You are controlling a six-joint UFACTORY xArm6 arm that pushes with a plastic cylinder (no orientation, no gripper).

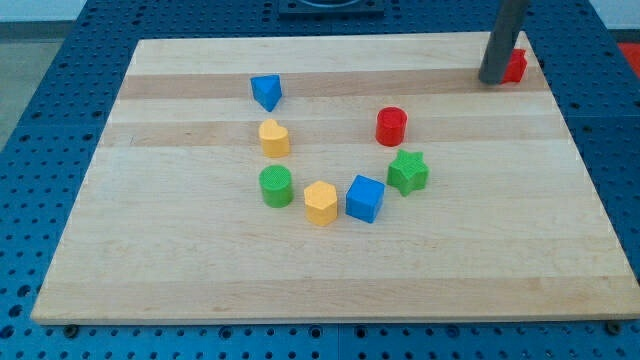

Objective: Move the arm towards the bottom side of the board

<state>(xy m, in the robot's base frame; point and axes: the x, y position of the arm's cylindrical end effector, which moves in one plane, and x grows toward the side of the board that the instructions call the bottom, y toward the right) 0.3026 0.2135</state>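
- My tip (493,80) sat at the view's top right, on the far edge of the board (330,280), and well away from the board's bottom side.
- The tool was a plain dark rod with nothing on it to open, close or grip; only its lower part showed.
- A red block (515,65) stood right behind the tip, half hidden by the rod; it seemed to touch the rod, but I could not be sure, and I could not make out its shape.
- The other blocks formed a loose U in the middle of the board, all well apart from my tip.
- Its left arm ran from a blue triangle (266,91) down through a yellow heart (274,137) to a green cylinder (276,186).
- At the base, a yellow hexagon (320,203) sat just beside a blue cube (365,198).
- Its right arm rose from a green star (408,172) to a red cylinder (391,126).
- The board lay on a blue pegboard counter (60,80).
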